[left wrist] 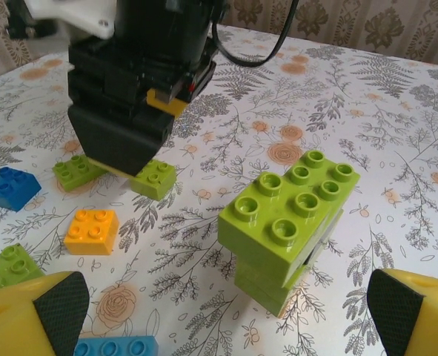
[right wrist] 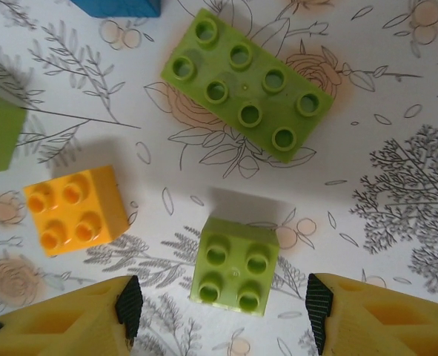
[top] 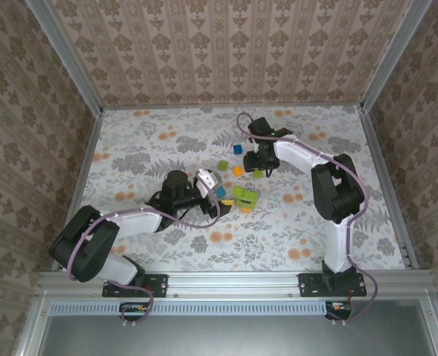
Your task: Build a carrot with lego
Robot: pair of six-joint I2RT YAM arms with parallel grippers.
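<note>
Table under a floral cloth, with patterned walls on three sides.

Left arm reaches in from the left of the carrot build. Right arm bends round from the build's right and ends over its far side.

Carrot build: lime-green studded bricks stacked, with a 2x4 on top sitting tilted. It stands on the cloth, touched by neither gripper.

Left gripper: jaws spread wide, nothing held. It faces the build, which stands just ahead of the fingers, nearer the right-hand one.

Right gripper: jaws apart, pointing down at the cloth beyond the build. Cloth shows on both sides of the brick lying between its fingers, so nothing is gripped.

Loose lego, all studs up:
- Lime 2x4 brick lies flat on the build's far side.
- Orange 2x2 brick lies just beyond the build.
- Lime 2x2 brick lies beyond the build, between the right gripper's fingers.
- Blue brick lies farthest beyond the build.
- Second blue brick lies just left of the build, beside the left gripper.
</note>
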